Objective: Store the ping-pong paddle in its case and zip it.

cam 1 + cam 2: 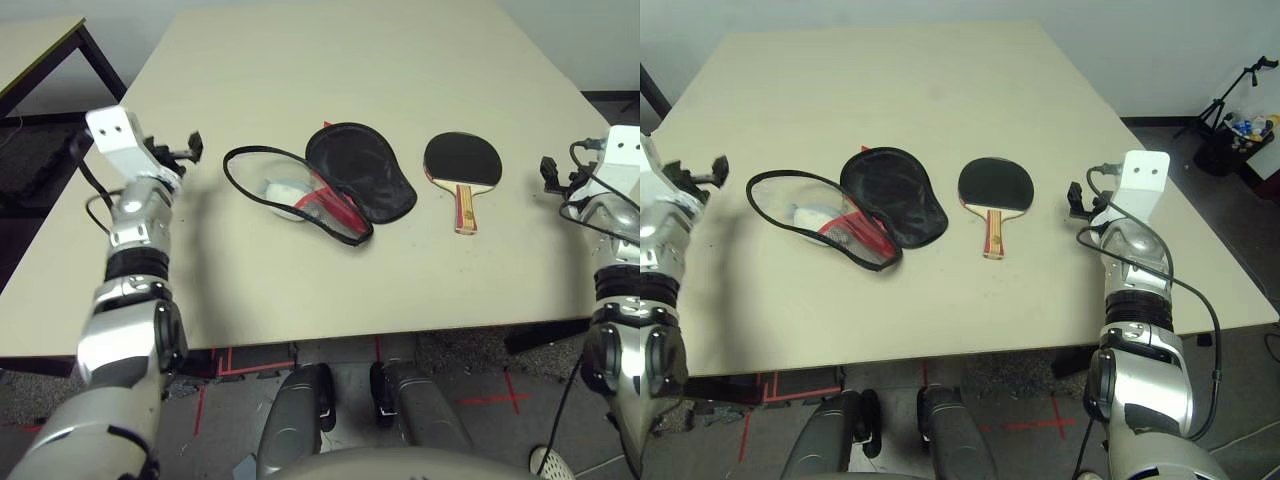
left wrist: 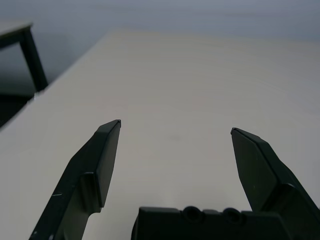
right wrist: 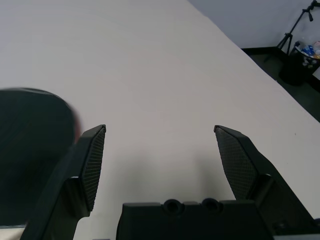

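The ping-pong paddle (image 1: 462, 160) lies flat right of the table's middle, black face up, with its wooden handle (image 1: 465, 210) pointing toward me. Left of it the case (image 1: 358, 172) lies unzipped and spread open: a black flap on the right, a mesh half (image 1: 262, 170) on the left, and a red band between them. My left gripper (image 1: 190, 150) hovers open left of the case, with nothing between its fingers (image 2: 107, 155). To the right of the paddle my right gripper (image 1: 550, 172) is open and empty; in its wrist view the paddle (image 3: 30, 125) is a dark blur beside one finger.
A small whitish bundle (image 1: 285, 192) rests inside the mesh half of the case. The beige table (image 1: 350, 60) stretches bare behind the objects. A second table (image 1: 30, 50) stands at the far left, and a tripod (image 1: 1240, 90) stands on the floor at the far right.
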`<state>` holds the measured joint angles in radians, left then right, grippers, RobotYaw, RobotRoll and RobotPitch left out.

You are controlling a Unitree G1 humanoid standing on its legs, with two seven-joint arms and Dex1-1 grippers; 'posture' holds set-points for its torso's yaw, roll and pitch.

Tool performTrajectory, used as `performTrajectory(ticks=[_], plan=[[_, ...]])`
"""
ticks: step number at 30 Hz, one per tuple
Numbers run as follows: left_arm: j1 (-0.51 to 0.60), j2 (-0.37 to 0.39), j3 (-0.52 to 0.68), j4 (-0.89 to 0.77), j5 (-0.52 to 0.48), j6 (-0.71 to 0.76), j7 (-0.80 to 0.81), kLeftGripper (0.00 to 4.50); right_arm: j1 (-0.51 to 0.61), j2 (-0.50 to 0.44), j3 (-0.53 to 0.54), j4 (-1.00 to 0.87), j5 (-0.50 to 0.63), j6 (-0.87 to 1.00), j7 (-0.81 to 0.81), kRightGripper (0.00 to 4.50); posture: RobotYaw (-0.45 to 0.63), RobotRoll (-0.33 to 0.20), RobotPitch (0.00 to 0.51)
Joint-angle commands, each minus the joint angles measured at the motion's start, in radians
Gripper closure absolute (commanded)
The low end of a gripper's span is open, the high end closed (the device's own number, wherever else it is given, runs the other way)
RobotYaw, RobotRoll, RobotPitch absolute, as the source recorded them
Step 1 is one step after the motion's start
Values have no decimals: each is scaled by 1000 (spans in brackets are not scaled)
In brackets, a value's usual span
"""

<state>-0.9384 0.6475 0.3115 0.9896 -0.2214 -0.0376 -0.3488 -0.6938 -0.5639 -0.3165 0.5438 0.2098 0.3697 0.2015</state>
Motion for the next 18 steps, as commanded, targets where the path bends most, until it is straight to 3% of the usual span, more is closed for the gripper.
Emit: performTrajectory(ticks=[1,8,14,18], plan=[[-59,26,-23,72,24,35,-58,0,11,7,32,-145,20,168,9,40,-96,0,141],[-223,-36,-118,118,78,57,-212,0,-51,80,67,-448,92,660,-40,40,-128,0,154],[-266,-122,-164,103,88,73,-290,0,-103,165,45,-587,113,990,-101,40,-163,0,154],[-265,-185,-198,72,92,74,-340,0,-118,187,43,-613,102,1102,-114,40,-171,0,150]])
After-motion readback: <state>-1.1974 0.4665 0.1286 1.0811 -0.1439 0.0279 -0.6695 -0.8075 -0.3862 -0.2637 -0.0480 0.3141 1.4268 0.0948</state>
